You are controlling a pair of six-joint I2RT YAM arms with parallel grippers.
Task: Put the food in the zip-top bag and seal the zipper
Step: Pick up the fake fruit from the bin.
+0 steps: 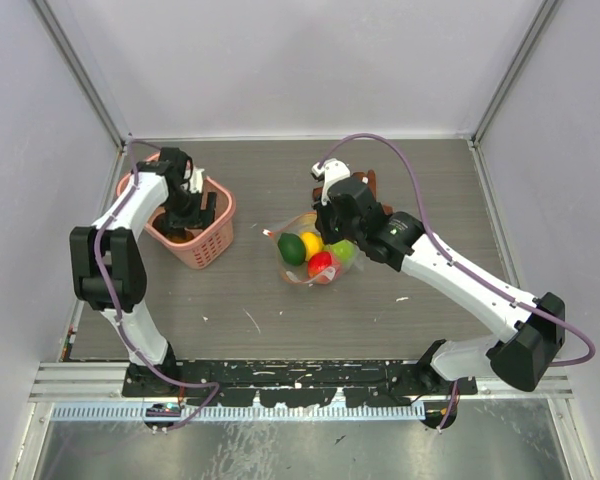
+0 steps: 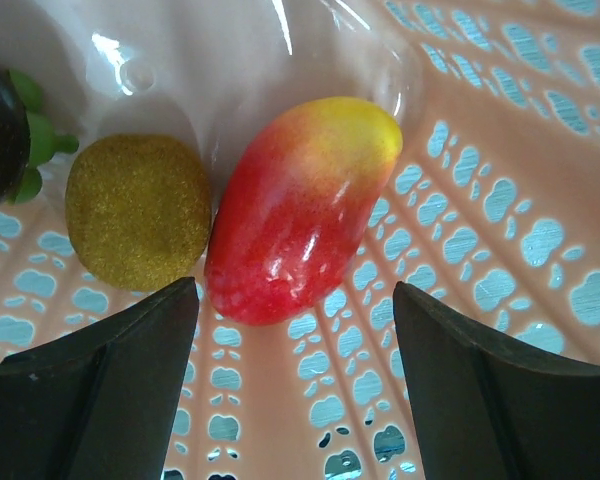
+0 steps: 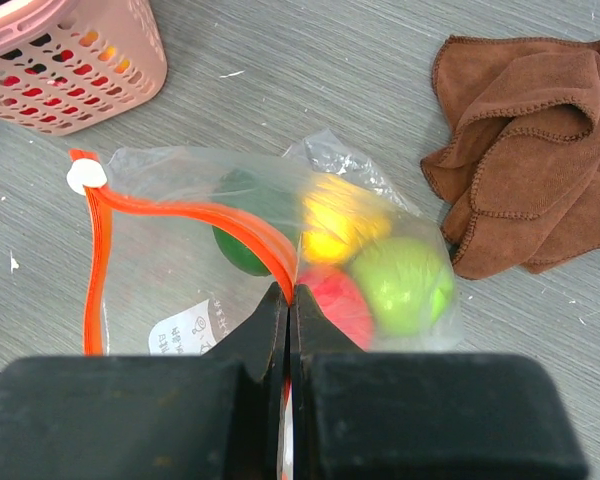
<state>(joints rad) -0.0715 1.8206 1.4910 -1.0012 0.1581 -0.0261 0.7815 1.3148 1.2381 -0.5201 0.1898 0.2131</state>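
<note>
The clear zip-top bag [image 3: 180,290] lies mid-table [image 1: 315,258] holding a dark green [image 3: 242,238], a yellow [image 3: 342,220], a red [image 3: 335,305] and a light green [image 3: 405,285] piece of food. My right gripper [image 3: 290,292] is shut on its red zipper [image 3: 180,212], which bends at the white tab [image 3: 86,176]. My left gripper [image 2: 295,300] hangs open inside the pink basket [image 2: 460,220], just short of a red-yellow mango [image 2: 300,210]. In the top view the left gripper [image 1: 193,215] reaches into the basket.
A golden-brown fruit [image 2: 135,210] and a dark one with a green stalk [image 2: 0,130] lie beside the mango. The basket [image 1: 220,205] stands at the left. A brown cloth [image 3: 530,170] lies right of the bag.
</note>
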